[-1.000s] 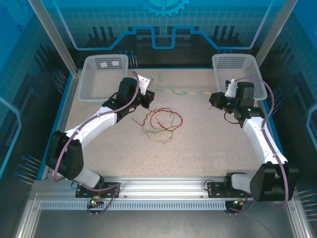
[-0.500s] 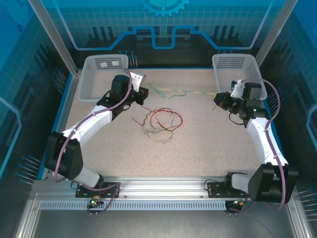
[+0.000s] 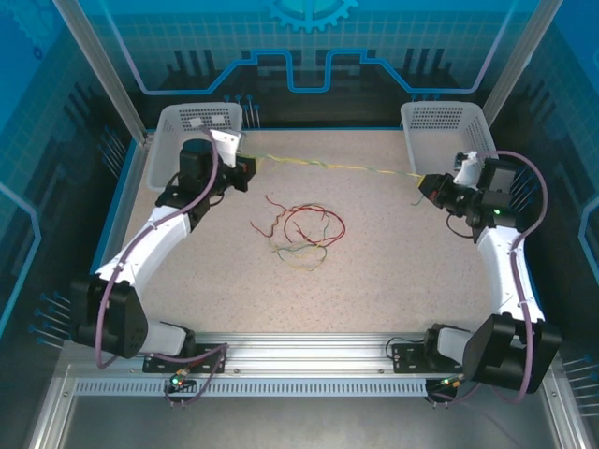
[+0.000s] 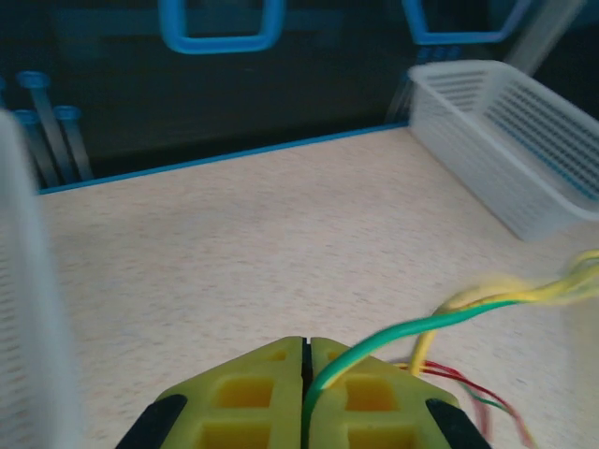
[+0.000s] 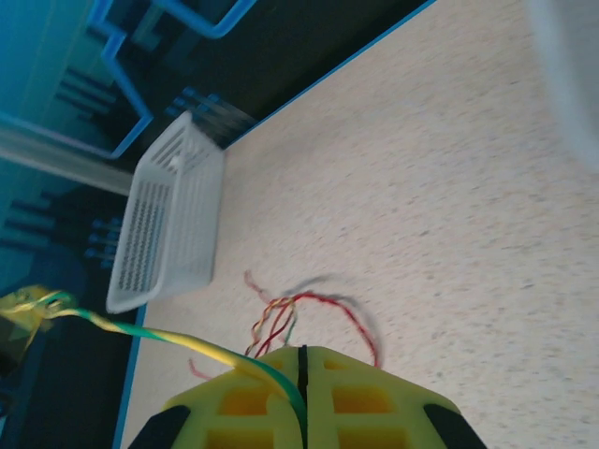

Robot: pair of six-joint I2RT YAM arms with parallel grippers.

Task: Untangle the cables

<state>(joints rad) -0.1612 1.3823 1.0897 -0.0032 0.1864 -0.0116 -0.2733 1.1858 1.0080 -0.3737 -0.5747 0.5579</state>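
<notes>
Seen from above, two yellow-green cables (image 3: pixel 337 167), still caught together, stretch nearly straight across the far side of the table (image 3: pixel 402 281). The left gripper (image 3: pixel 247 166) is clenched on one end of the pair and the right gripper (image 3: pixel 427 183) on the other. The other red and pale cables lie mid-table in a loose tangle (image 3: pixel 299 234), apart from both grippers.

At the left wrist, yellow pads (image 4: pixel 253 379) press together, and a cable runs out of the seam to the right. At the right wrist, the pads (image 5: pixel 243 393) are likewise pinched on a cable.

They look light, thin and springy, and they keep their kinks. I'd guess the smooth sheath could slide under a hard pull. Free ends or outer loops look the best places to hold them.
</notes>
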